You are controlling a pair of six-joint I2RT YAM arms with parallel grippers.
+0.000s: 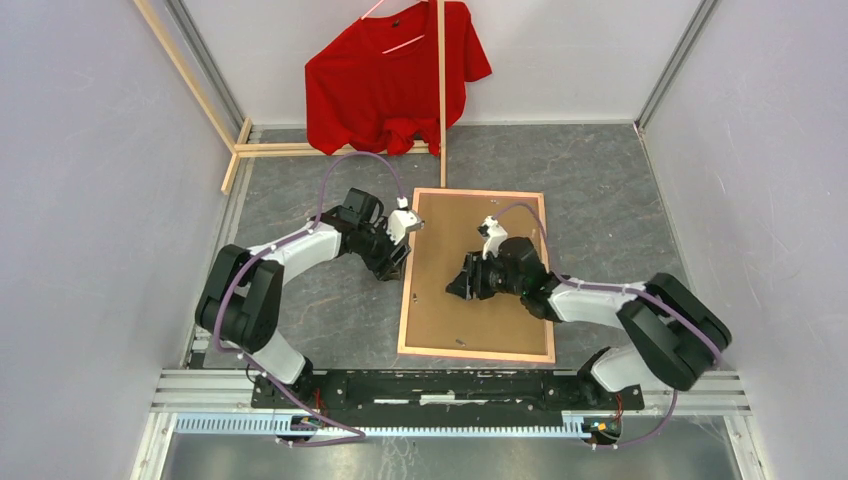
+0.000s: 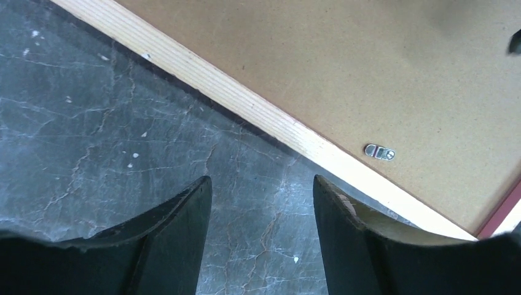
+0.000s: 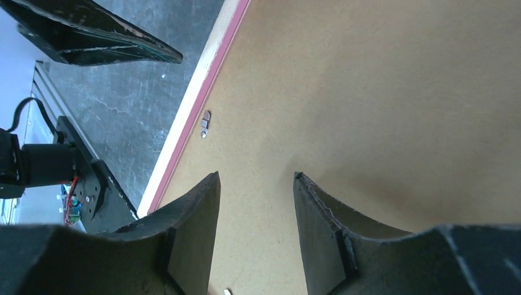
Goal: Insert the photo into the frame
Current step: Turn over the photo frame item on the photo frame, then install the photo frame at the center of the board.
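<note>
**On the grey surface: the frame face down, both hands spread**

On the grey surface point(image 1: 610, 220) the frame point(image 1: 407, 295) lay flat with its back upward, in front of both arms. Its rails were pale wood on this side, with a thin pink line at the inner edge. A brown backing board point(image 1: 450, 325) filled its opening, and a small metal turn clip point(image 2: 379, 152) sat on the board near the rail. The photo was not visible, so I cannot tell if it was under the board.

The left hand point(image 2: 263, 184) was spread and empty, over the bare surface just beside the left rail. The right hand point(image 3: 257, 181) was also spread and empty, over the middle of the board.

I judge that the frame was light, wide and thin. It was probably stiff enough to lift, but it might twist if taken at one corner only. The rails seemed the best place to hold, one hand on each long side. The board looked smooth and offered no grip.
</note>
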